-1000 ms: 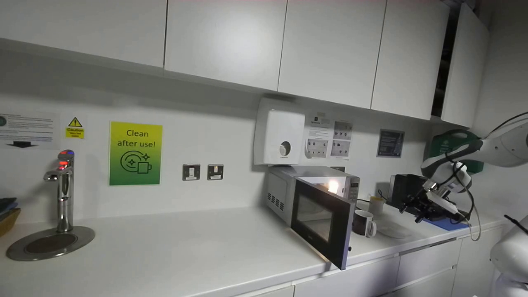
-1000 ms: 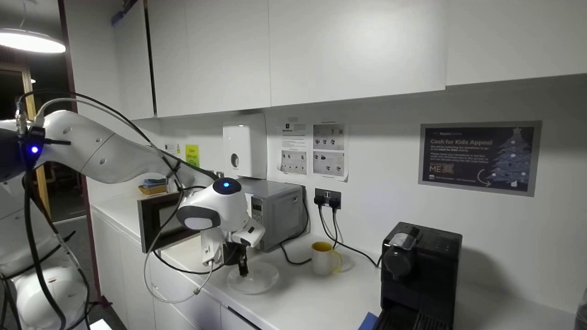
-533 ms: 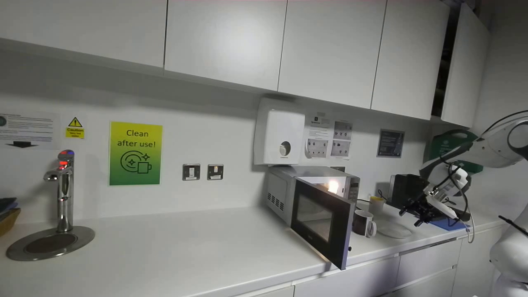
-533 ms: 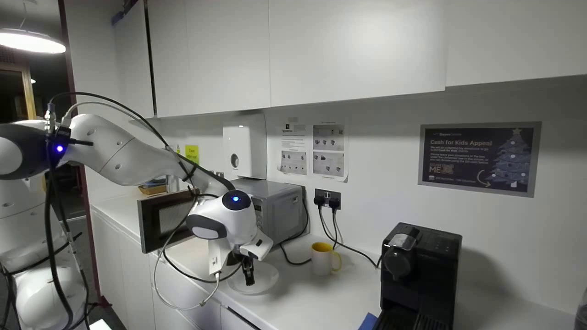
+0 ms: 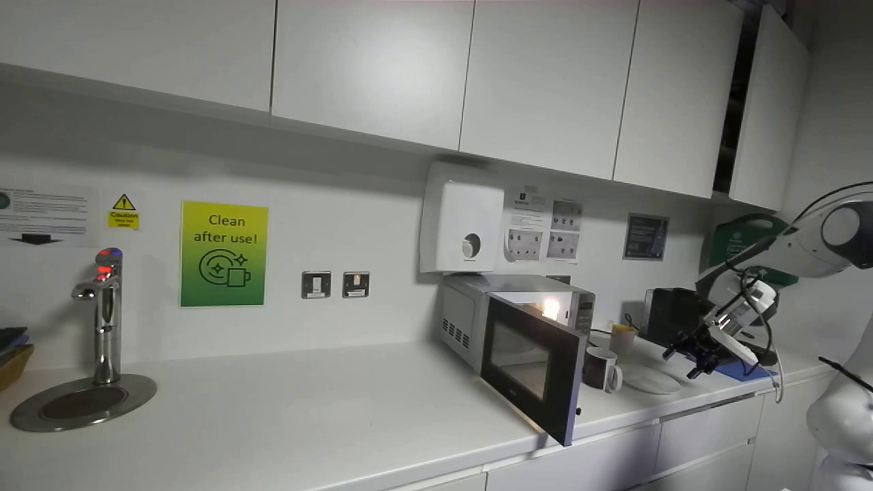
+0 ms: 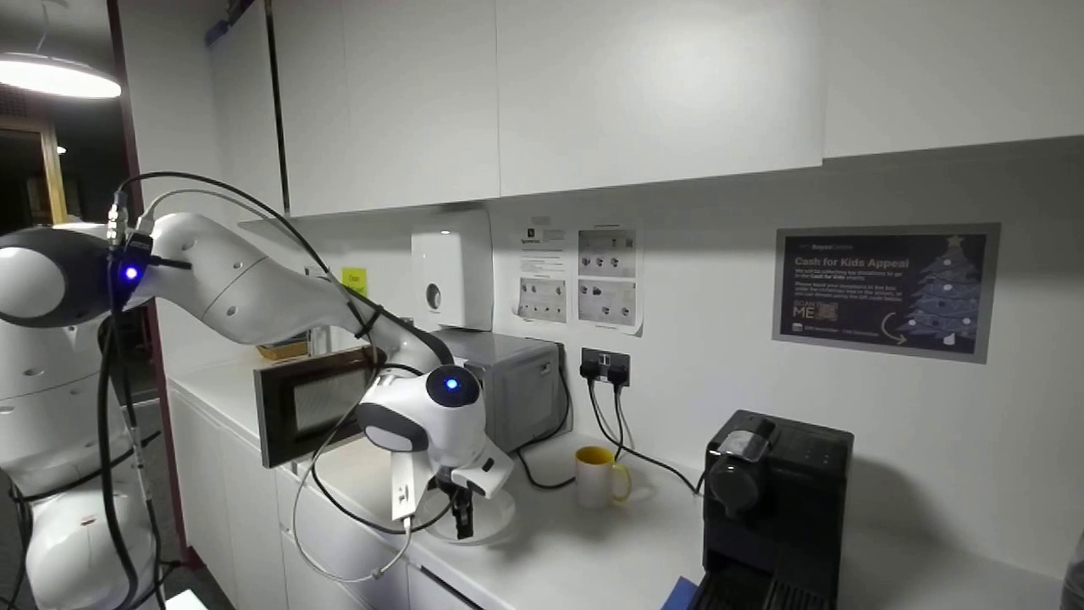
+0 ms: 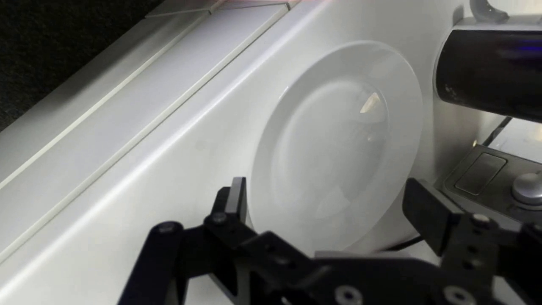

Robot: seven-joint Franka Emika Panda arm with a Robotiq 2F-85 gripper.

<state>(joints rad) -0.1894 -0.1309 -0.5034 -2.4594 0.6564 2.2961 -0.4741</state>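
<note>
The 2 black fingers [image 7: 427, 207] of the gripper [image 7: 330, 197] stood wide apart above the counter [image 7: 203, 161]. Beyond their tips, the white plate [image 7: 334, 148] lay flat on that counter, with a dark mug [image 5: 599, 370] just beside the plate. Farther out were the microwave [image 6: 527, 390], its door [image 5: 532, 368] standing open, a yellow-lined mug [image 6: 595, 483] and a black coffee machine [image 6: 788, 500].

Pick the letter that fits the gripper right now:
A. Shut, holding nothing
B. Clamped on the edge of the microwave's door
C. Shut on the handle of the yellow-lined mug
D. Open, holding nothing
D: in the wrist view the gripper has its fingers spread wide with nothing clasped between them, and the white plate lies beyond on the counter.
</note>
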